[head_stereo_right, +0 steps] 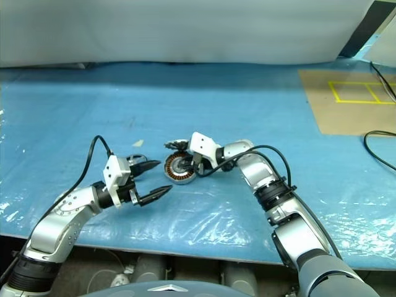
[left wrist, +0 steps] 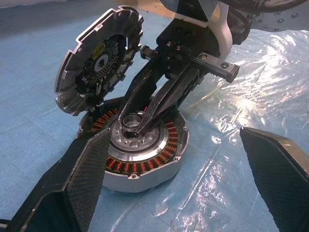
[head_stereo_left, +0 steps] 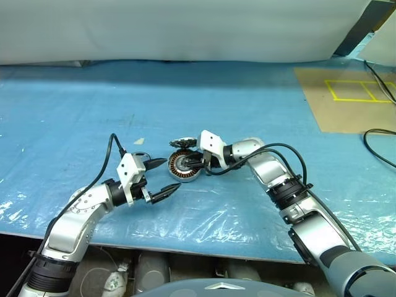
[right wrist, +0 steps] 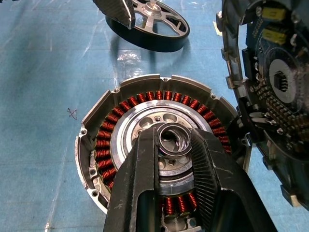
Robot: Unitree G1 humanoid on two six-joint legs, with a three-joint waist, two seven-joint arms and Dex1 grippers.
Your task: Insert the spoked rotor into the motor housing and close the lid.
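Observation:
The motor housing [head_stereo_left: 183,167] lies open on the blue sheet, its copper windings [right wrist: 104,140] ringing a silver hub. Its lid [left wrist: 96,63] stands tilted up at the far edge, ribbed inside facing the housing. My right gripper [head_stereo_left: 197,164] reaches down over the hub, shut on a small thin ring [right wrist: 175,125] held just above the centre. The spoked rotor [right wrist: 154,26] lies flat on the sheet to the left of the housing, partly behind a left finger [right wrist: 116,9]. My left gripper [head_stereo_left: 172,174] hovers open just left of the housing, holding nothing.
Wrinkled clear plastic [head_stereo_left: 204,216] covers the blue sheet toward the table's front edge. A brown board with yellow tape [head_stereo_left: 352,93] lies at the far right, and a black cable [head_stereo_left: 377,148] loops beside it. A white wall [head_stereo_left: 185,31] bounds the back.

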